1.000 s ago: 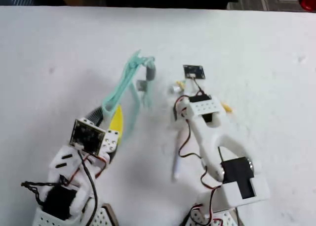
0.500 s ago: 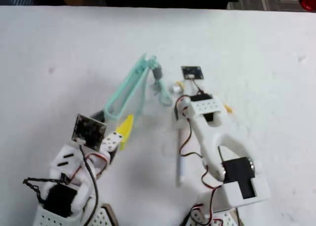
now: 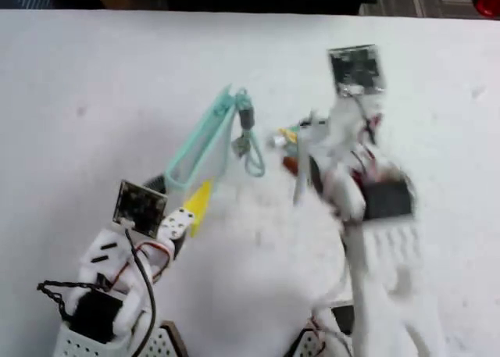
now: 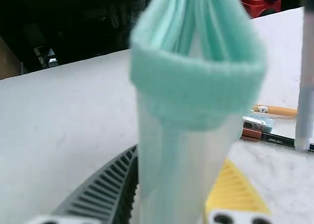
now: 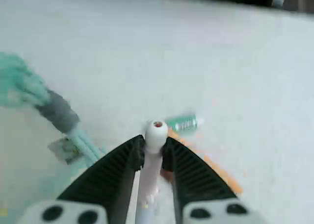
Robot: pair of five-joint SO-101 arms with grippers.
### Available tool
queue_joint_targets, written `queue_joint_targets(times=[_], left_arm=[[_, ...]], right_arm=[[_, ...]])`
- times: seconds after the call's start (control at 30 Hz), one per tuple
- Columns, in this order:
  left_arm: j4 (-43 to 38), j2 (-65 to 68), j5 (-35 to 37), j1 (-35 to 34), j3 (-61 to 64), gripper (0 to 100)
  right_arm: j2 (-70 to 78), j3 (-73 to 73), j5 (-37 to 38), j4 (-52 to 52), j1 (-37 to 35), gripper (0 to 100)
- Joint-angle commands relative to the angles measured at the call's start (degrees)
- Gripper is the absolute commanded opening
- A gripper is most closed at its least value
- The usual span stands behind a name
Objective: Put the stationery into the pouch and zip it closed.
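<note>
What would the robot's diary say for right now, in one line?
left gripper: shut on pouch | right gripper: shut on pen | orange pencil: on table

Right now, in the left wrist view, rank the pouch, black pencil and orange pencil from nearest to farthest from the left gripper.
1. pouch, held in the left gripper.
2. black pencil, on the table beside it.
3. orange pencil, farther back.

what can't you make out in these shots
High view: motion blur smears the right arm, so its grip is unreadable there.
Left wrist view: the pouch hides the table behind; the frame edge cuts its gripped end.
Right wrist view: items behind the pen are too blurred to identify.
</note>
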Motion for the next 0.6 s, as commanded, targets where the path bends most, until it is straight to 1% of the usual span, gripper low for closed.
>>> queue_joint_targets(times=[0.0,0.13,0.3,0.43,0.57], left_arm=[[-0.3,-0.2,0.7,-0.4,-0.6,20],[-0.3,-0.2,0.7,-0.2,-0.6,20],[-0.3,-0.2,0.7,-0.1,-0.5,20],[-0.3,-0.2,0.7,-0.2,-0.4,20],[-0.3,-0.2,0.7,-0.3,-0.4,20]], right_arm=[[-10.6,-6.1,1.1,-5.1,-2.8,1.5],[-15.9,-7.1,1.1,-15.3,-9.7,1.5],[-15.4,-7.3,1.4,-26.8,-20.2,1.5],[-13.3,-7.4,1.4,-29.9,-25.0,1.5],[-11.1,-7.2,1.4,-28.0,-26.1,1.5]])
